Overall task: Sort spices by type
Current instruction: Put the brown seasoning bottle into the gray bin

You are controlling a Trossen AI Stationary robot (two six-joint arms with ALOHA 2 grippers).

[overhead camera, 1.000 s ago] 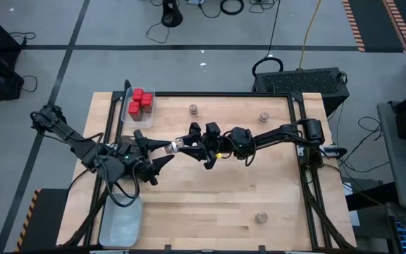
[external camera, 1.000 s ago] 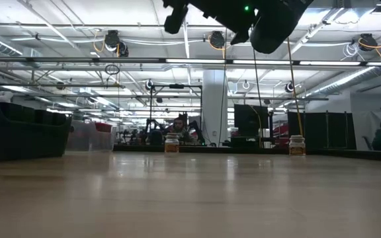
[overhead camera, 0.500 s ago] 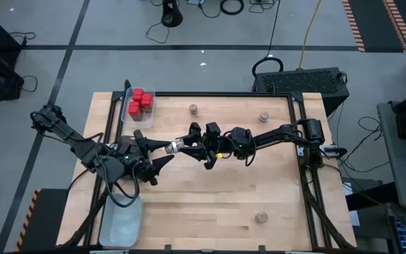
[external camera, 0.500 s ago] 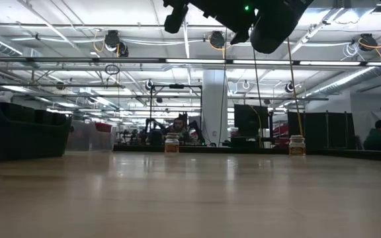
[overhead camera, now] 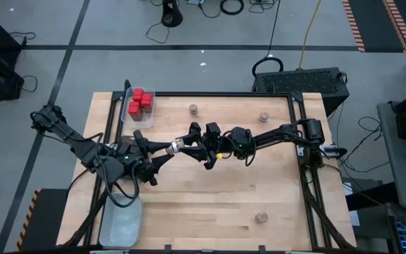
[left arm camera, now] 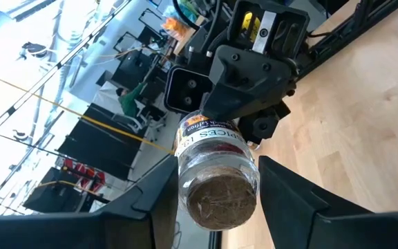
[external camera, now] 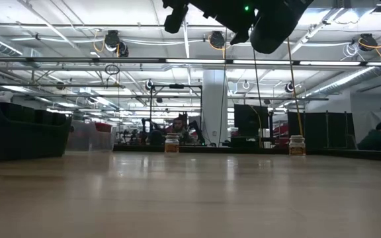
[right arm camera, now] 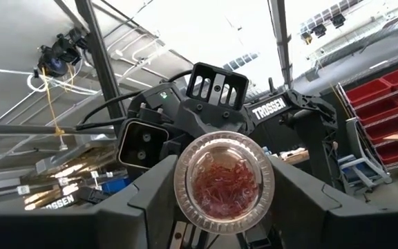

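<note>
Compared with a second ago, only the grippers have changed: the left's fingers have drawn in around the spice jar (overhead camera: 177, 147) and the right's have opened slightly, while both arms sit where they were, meeting above the middle of the table (overhead camera: 210, 204). A handover looks to be in progress, right arm to left. The right gripper (right arm camera: 221, 207) holds the jar's far end, fingers flanking its clear base in the right wrist view. From the left wrist, the tan lid (left arm camera: 218, 195) faces the camera between dark fingers that stand close on either side; whether they have contact I cannot tell. Next, the left must clamp firmly before the right lets go. Three more jars stand on the table: two along the far edge (overhead camera: 193, 109) (overhead camera: 263, 116), one near (overhead camera: 261, 217). Red blocks (overhead camera: 140, 101) fill the far-left tray (overhead camera: 127, 113); a clear tray (overhead camera: 120, 222) waits near-left.
</note>
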